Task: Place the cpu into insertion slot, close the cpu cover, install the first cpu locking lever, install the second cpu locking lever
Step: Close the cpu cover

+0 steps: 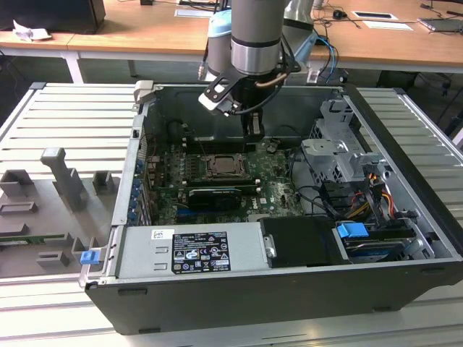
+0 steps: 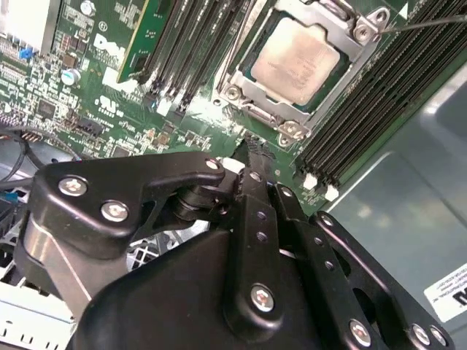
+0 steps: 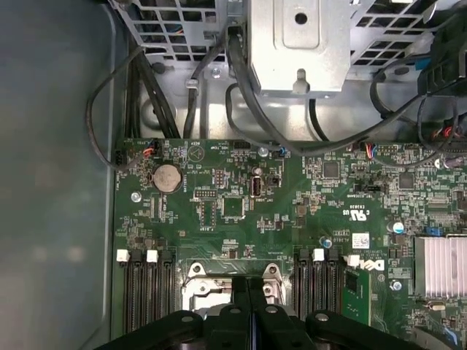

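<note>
open black metal tower case [image 1: 217,303] lies on its side, a green circuit board [image 1: 278,181] flat inside. the matte black gripper [image 2: 252,146] hangs over the board just beside the insertion slot [image 1: 211,168], its slim fingers pressed together on nothing. the thin silvery cpu cover [image 2: 255,102] frames the square, pale smooth-topped cpu [image 2: 299,62] seated in the slot

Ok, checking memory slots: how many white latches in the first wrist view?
4 white latches: two on each side of the tool; it may hide more.
</note>
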Tool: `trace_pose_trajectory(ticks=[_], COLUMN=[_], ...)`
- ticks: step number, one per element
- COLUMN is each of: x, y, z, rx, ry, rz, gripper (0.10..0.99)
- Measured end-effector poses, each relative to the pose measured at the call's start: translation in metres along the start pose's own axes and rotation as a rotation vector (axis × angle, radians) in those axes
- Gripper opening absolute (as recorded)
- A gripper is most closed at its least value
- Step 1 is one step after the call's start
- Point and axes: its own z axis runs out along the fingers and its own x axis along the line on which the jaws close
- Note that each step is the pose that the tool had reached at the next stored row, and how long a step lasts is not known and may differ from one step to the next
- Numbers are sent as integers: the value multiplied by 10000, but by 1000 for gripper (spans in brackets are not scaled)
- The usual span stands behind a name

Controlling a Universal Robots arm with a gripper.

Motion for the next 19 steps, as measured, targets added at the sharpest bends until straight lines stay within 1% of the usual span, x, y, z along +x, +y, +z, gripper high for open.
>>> trace_pose_trajectory(ticks=[3, 6, 7, 12, 13, 16, 19], x=[1, 2, 2, 4, 2, -9, -9], y=[-21, -52, -82, -220, -237, -276, -311], z=[60, 122, 145, 155, 166, 244, 275], rx=[0, -3, -4, -5, -4, -4, -4], ry=[1, 21, 28, 30, 29, 29, 30], rz=[-18, -221, -313, -337, -339, -354, -354], gripper=[106, 106, 106, 106, 106, 106, 106])
